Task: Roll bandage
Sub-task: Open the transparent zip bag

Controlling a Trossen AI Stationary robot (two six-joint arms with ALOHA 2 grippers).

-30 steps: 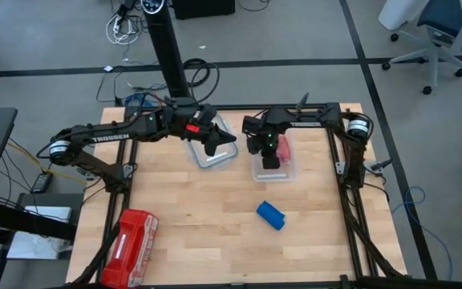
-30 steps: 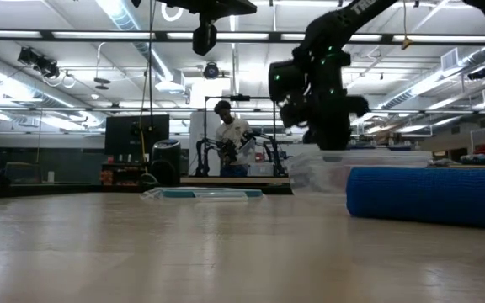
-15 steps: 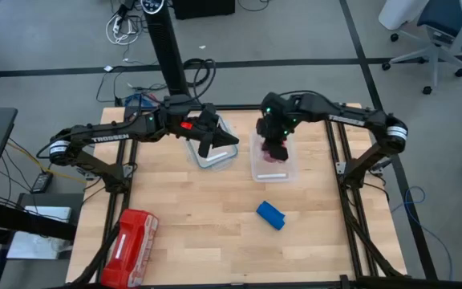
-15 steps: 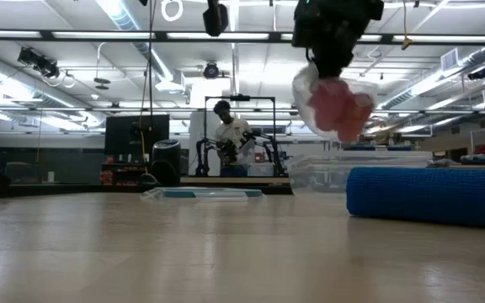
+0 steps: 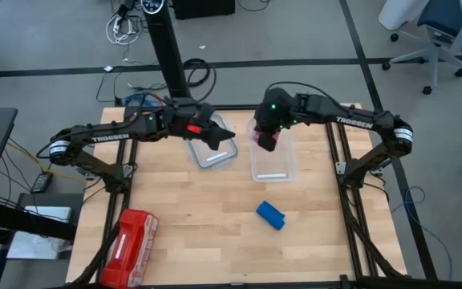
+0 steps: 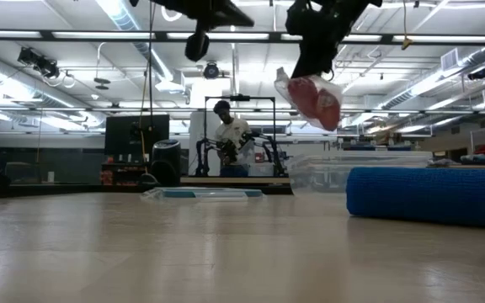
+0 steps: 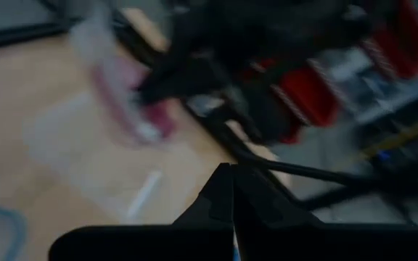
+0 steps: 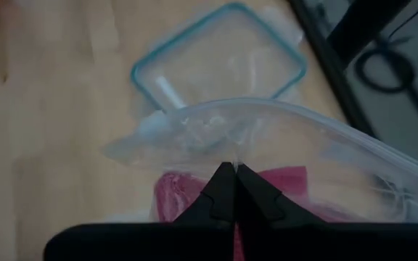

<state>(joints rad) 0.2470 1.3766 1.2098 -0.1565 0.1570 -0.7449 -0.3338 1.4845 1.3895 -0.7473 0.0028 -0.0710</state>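
Observation:
The bandage (image 5: 269, 215) is a stubby bright blue roll lying on its side on the wooden table, near the middle right; it also shows in the low view (image 6: 432, 195). No gripper touches it. My right gripper (image 5: 265, 141) hangs over a clear container (image 5: 273, 167), shut on a clear plastic bag of pink-red rolls (image 6: 314, 97). My left gripper (image 5: 229, 148) is shut and holds nothing, high above a teal-rimmed lid (image 5: 208, 154). My right gripper pinches the clear bag's upper edge (image 8: 227, 151) between its two fingers. The fingers come slanting down from the table's right. The bag hangs below them with the pink-red rolls (image 8: 173, 196) in its bottom, lifted clear of the container.
A red plastic-wrapped pack (image 5: 133, 237) lies at the near left corner. The lid and the container sit side by side at the far middle. Bare wood stretches between the pack and the bandage. A person stands in the room beyond the table (image 6: 228, 135).
My right gripper has risen out of the clear container and tipped less steeply, drawing the bag of pink-red rolls up with it. The bag now hangs clear above the container and has swung a little toward the table's left. The bandage has stayed where it was.

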